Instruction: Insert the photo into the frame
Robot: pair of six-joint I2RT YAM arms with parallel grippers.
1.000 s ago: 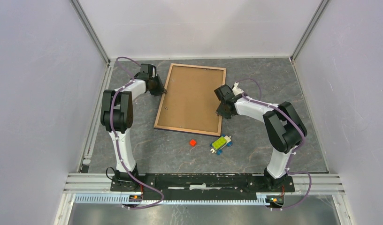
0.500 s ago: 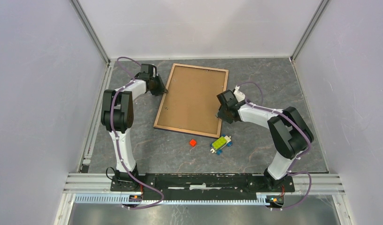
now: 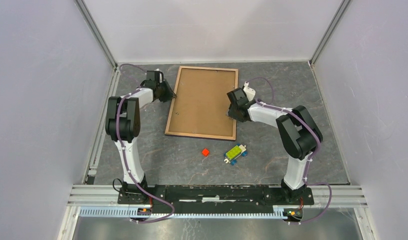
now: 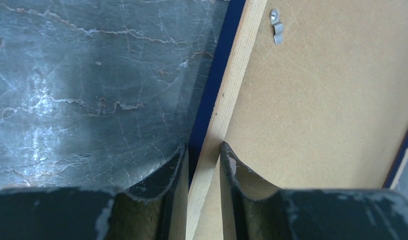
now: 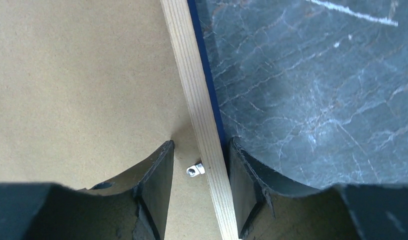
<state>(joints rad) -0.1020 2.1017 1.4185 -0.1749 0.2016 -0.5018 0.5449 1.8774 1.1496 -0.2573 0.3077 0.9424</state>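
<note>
The frame (image 3: 172, 106) lies on the grey table with its light wood side up. The plain brown backing board (image 3: 203, 100) fills its opening. The photo is not in view. My left gripper (image 3: 170, 95) is closed on the frame's left wood rail (image 4: 232, 85), one finger on each side, with the dark blue edge (image 4: 217, 65) just outside. My right gripper (image 3: 231, 115) straddles the right rail (image 5: 192, 85). Its jaws stand wider than the rail, with a gap on the board side by a small metal clip (image 5: 194, 170).
A small red block (image 3: 205, 152) and a green-and-yellow toy block car (image 3: 235, 153) lie in front of the frame. White walls enclose the table at the back and on both sides. A metal clip (image 4: 277, 25) sits on the board near the left rail.
The frame has turned a little closer to square with the table, and its far end moved slightly left. The right gripper moved with the right rail. The left gripper stayed on the left rail.
</note>
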